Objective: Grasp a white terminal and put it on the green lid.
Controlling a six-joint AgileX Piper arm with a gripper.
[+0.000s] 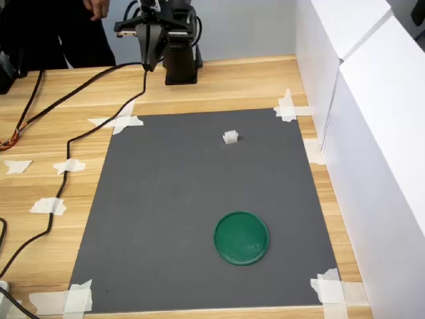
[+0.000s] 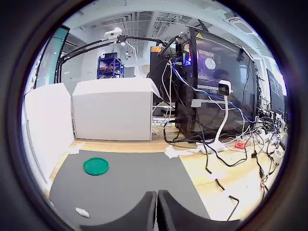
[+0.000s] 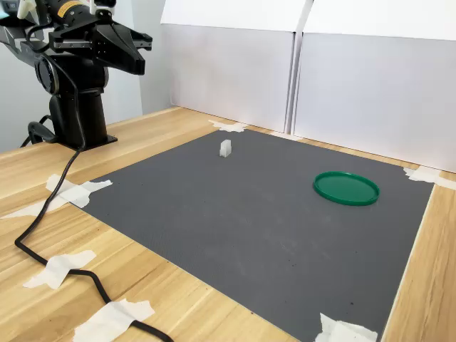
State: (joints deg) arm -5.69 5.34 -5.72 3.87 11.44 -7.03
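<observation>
1. The white terminal [image 1: 230,137] is sitting upright on the dark grey mat [image 1: 166,219], in the upper middle of the first exterior view. In the second exterior view it [image 3: 225,147] is showing as taller than wide, its long axis standing vertical; which way its ridged face is pointing is too small to tell.
2. In the wrist view the terminal [image 2: 82,212] is lying in the lower left of the frame, off to one side of the fingertips and clear of them.
3. The gripper [image 1: 151,65] is hanging in the upper left of the first exterior view, above the wooden table [image 1: 226,83], beyond the mat's far edge and well apart from the terminal. Its fingers are pressing together, as the wrist view [image 2: 157,211] is showing, and are holding nothing.
4. The green lid [image 1: 242,238] is lying flat on the mat, rim upward, in the lower middle of the first exterior view, well apart from the terminal. Nothing is resting on it.
5. White tape pieces [image 1: 119,121] are fixing the mat's corners to the table.
6. White boards [image 3: 342,78] are standing along the mat's far side in the second exterior view.
7. A black cable [image 1: 80,136] is trailing across the table on the first exterior view's left.
</observation>
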